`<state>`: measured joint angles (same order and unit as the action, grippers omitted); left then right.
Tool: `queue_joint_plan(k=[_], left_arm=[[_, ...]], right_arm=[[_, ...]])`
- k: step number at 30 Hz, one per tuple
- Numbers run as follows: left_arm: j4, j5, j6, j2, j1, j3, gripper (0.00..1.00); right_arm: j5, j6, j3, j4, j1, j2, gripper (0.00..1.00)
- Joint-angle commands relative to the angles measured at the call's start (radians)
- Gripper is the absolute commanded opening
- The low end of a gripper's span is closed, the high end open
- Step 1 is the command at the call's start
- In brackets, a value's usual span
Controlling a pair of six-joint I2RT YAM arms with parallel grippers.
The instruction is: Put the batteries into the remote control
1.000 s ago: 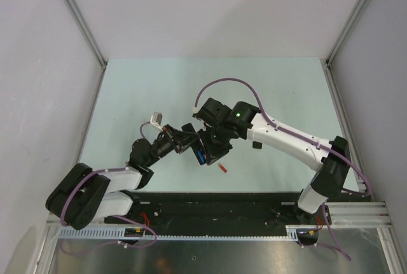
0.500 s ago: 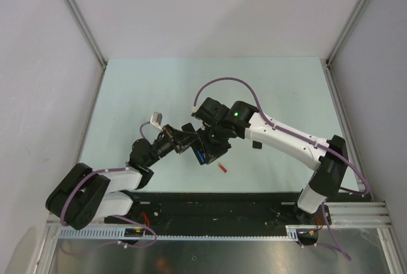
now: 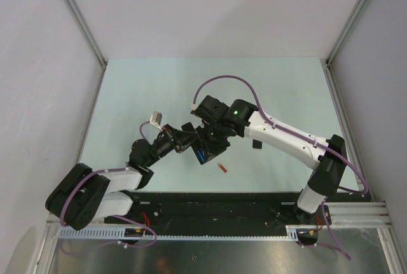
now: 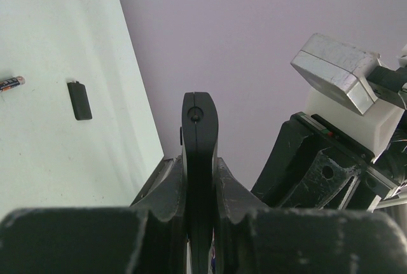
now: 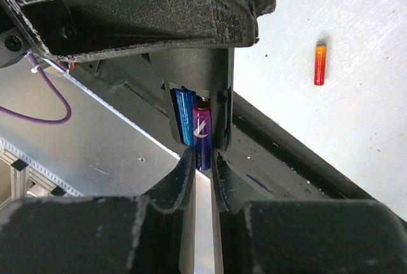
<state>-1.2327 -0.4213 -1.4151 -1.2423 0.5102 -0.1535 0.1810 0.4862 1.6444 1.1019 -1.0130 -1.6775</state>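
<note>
Edge-on between the fingers of my left gripper (image 4: 200, 182) stands the remote control (image 4: 200, 140), a slim black bar held above the table (image 3: 198, 153). Its battery compartment faces the right wrist view, with a bright blue battery (image 5: 184, 118) lying inside. Beside that one, a dark purple-blue battery (image 5: 202, 135) sits partly in the compartment, its lower end pinched by my right gripper (image 5: 203, 159). Both grippers meet over the near middle of the table (image 3: 205, 147). A red-orange battery (image 3: 222, 168) lies loose on the table close by (image 5: 320, 64).
A small flat black rectangular piece (image 3: 255, 143) lies on the pale green table just right of the grippers; it also shows in the left wrist view (image 4: 79, 100). The black base rail (image 3: 210, 204) runs along the near edge.
The right gripper has crept slightly left and up, closer against the remote. The left arm holds still and the red-orange battery has not moved.
</note>
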Motion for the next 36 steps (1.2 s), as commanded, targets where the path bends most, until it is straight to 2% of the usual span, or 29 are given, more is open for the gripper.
queue_joint_plan(k=[1, 15, 19, 32, 34, 36], left_arm=[[-0.102, -0.014, -0.039, 0.026, 0.013, -0.008, 0.00], [-0.108, -0.008, -0.047, 0.020, 0.013, -0.006, 0.00], [-0.109, -0.007, -0.047, 0.018, 0.014, -0.004, 0.00], [-0.111, -0.007, -0.045, 0.014, 0.013, -0.006, 0.00], [-0.110, -0.005, -0.045, 0.010, 0.013, -0.006, 0.00], [-0.111, -0.002, -0.042, 0.010, 0.013, -0.004, 0.00]], right_arm=[[-0.031, -0.009, 0.034, -0.001, 0.011, -0.010, 0.00], [-0.055, -0.015, 0.037, 0.023, 0.011, 0.009, 0.23], [-0.060, -0.018, 0.040, 0.027, 0.013, 0.009, 0.27], [-0.061, -0.021, 0.051, 0.033, 0.025, 0.018, 0.29], [-0.061, -0.018, 0.051, 0.030, 0.024, 0.018, 0.28], [-0.061, -0.017, 0.051, 0.027, 0.025, 0.019, 0.22]])
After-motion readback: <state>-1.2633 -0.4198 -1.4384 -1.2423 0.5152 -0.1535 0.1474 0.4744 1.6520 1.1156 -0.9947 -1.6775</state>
